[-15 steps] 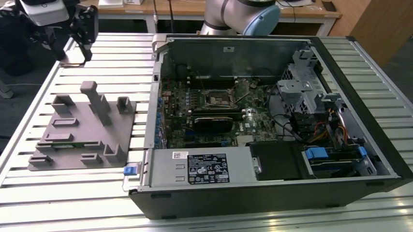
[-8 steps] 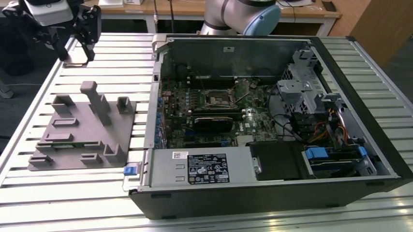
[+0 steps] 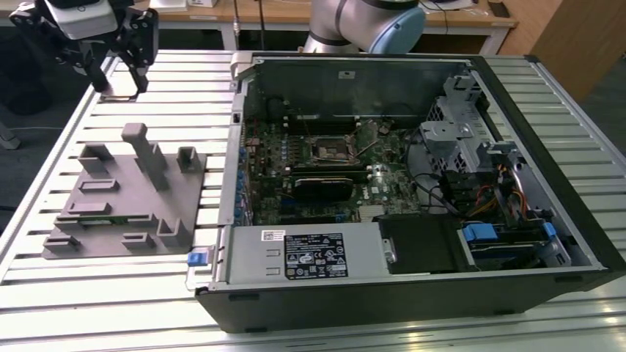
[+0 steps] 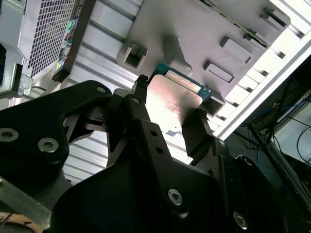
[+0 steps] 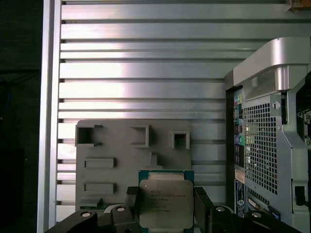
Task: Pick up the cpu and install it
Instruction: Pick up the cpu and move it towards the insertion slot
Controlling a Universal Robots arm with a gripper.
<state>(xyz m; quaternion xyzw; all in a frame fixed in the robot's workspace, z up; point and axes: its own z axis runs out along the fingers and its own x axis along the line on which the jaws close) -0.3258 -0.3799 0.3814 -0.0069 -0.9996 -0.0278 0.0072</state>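
Your gripper (image 3: 119,86) hangs at the far end of the exterior view's left, above the slatted metal table (image 3: 78,293), and it is clamped on the cpu. In the first wrist view the cpu (image 5: 165,204) sits flat between the two black fingers (image 5: 132,203). Its pale silvery top faces the camera, and a thin green edge shows along one side. One finger presses on each of two opposite edges. In the second wrist view the cpu (image 4: 171,104) catches the light, with the same green edge showing at its far end, and it is pinched between the dark fingers (image 4: 194,131).

The grey tray (image 3: 127,213) lies on the table at the exterior view's left, nearer the camera than the gripper. It carries upright posts and shallow pockets. In both wrist views the tray appears behind the cpu, which seems to be held clear of it rather than resting in a pocket.

The open computer case (image 3: 547,169) lies on its side at the exterior view's right, just beside the tray. Inside it you can see the motherboard (image 3: 293,176), with the square dark socket (image 3: 328,150) near its middle, well apart from the gripper. A power supply (image 3: 303,253) with a printed label fills the near left corner of the case. Part of the arm (image 3: 367,22) rises behind the far wall of the case.
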